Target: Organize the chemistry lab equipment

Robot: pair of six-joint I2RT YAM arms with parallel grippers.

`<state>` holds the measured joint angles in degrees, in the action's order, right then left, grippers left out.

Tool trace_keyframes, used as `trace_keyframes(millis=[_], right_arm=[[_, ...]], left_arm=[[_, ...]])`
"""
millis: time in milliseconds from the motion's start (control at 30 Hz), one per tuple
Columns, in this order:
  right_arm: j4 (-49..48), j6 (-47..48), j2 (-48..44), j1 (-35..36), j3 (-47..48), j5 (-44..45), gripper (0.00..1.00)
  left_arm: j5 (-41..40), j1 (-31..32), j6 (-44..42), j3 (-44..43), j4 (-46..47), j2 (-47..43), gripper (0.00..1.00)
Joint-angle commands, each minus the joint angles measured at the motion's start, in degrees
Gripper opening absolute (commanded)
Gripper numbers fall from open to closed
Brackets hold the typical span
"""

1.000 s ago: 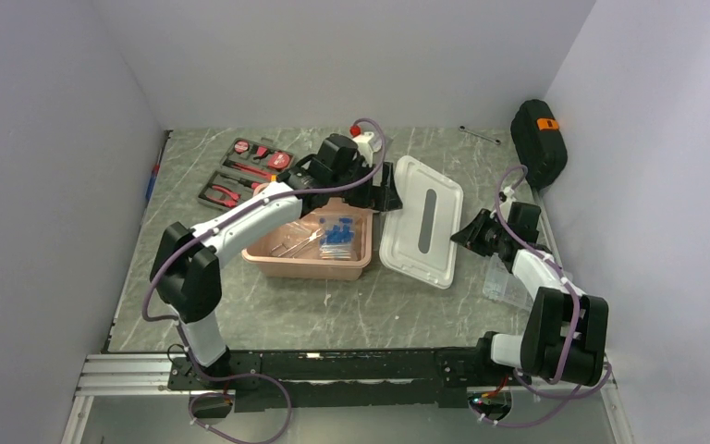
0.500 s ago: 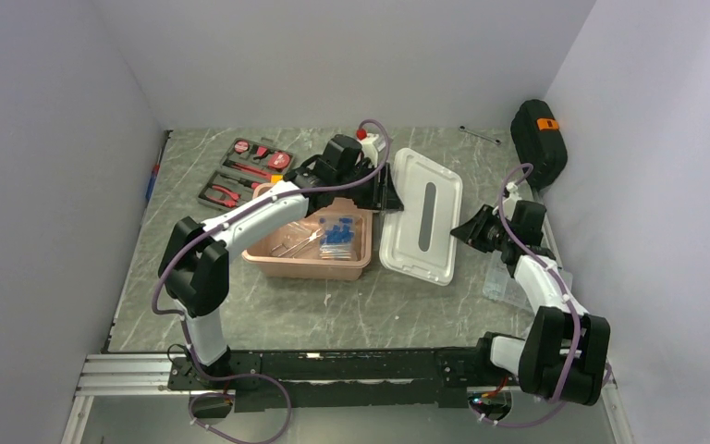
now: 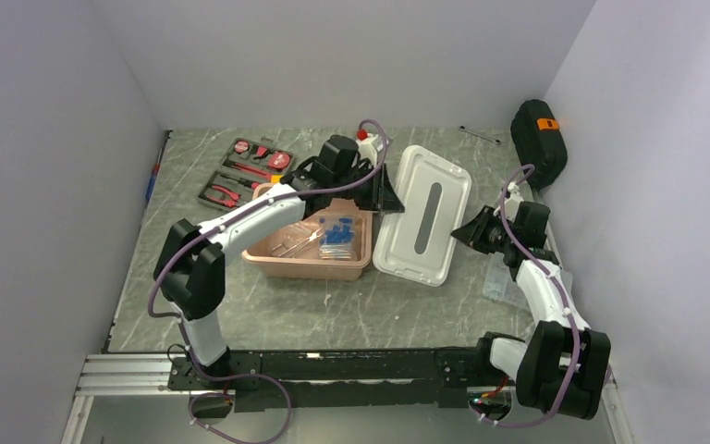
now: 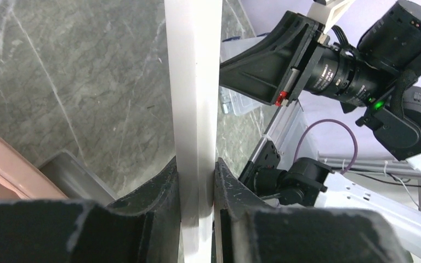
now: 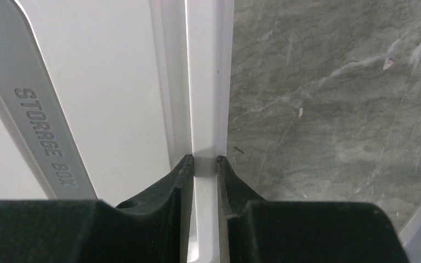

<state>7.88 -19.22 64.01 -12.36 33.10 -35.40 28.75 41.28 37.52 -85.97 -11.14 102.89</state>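
One white lid (image 3: pixel 405 242) between left tool (image 4: pixel 197 164) and right tool (image 5: pixel 204 161)

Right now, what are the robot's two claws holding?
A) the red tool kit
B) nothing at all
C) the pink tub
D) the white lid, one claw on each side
D: each wrist view shows that arm's fingers pinched on the rim of the white lid, the left gripper on one edge and the right gripper on the other.
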Motion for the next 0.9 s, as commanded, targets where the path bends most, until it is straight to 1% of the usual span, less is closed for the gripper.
trace_keyframes(millis=[0,67,100,133,200,233,267,333,400,433,533,600,733,767,867], right_arm=[[1.36,1.11,-4.26,0.03,4.99,-3.69,0.20],[3.64,1.18,-6.59,-0.06,6.37,-1.79,0.48],[4.85,1.43,-8.07,-0.06,7.24,-1.06,0.60],[6.16,1.75,-9.31,-0.04,8.22,-0.38,0.67],[9.50,2.85,-11.76,-0.07,10.88,0.95,0.74],[11.49,3.48,-12.69,-0.05,12.56,1.80,0.79],[13.12,3.95,-13.50,-0.03,13.96,2.35,0.87],[14.61,4.29,-14.58,0.05,15.83,1.59,0.90],[12.94,3.84,-15.14,0.12,16.11,-2.54,0.97],[11.25,3.58,-15.36,0.21,15.70,-4.85,0.99],[7.72,3.27,-14.84,1.52,14.91,-13.58,1.00],[7.13,4.16,-13.80,4.90,15.65,-17.73,1.00],[10.85,9.75,-11.91,15.17,19.32,-18.61,1.00],[10.77,10.16,-11.51,16.77,19.55,-19.53,1.00],[9.82,10.25,-9.86,18.69,19.63,-23.43,0.98]], left_arm=[[3.78,0.31,-3.04,1.69,0.59,-6.45,0.00],[4.53,0.38,-4.90,2.37,-0.59,-8.86,0.00],[4.57,0.35,-6.31,2.57,-1.91,-9.96,0.00],[4.44,0.37,-7.63,2.85,-3.15,-11.42,0.00],[4.58,0.35,-10.18,3.86,-5.75,-14.16,0.00],[4.53,0.27,-11.58,4.21,-7.28,-15.55,0.00],[4.83,0.26,-12.99,4.72,-8.80,-17.31,0.00],[6.01,0.27,-15.52,6.36,-10.60,-20.14,0.00],[7.73,0.26,-17.59,7.46,-12.13,-22.79,0.00],[8.85,0.26,-18.96,7.75,-13.57,-24.01,0.00],[11.64,0.25,-23.55,9.72,-17.46,-27.63,0.00],[12.37,0.17,-26.23,11.64,-19.92,-30.10,0.00],[13.27,-0.78,-28.90,15.10,-22.39,-34.93,0.00],[13.76,-1.09,-29.10,15.81,-22.43,-36.03,0.00],[15.86,-2.16,-29.70,17.49,-22.00,-38.68,0.00]])
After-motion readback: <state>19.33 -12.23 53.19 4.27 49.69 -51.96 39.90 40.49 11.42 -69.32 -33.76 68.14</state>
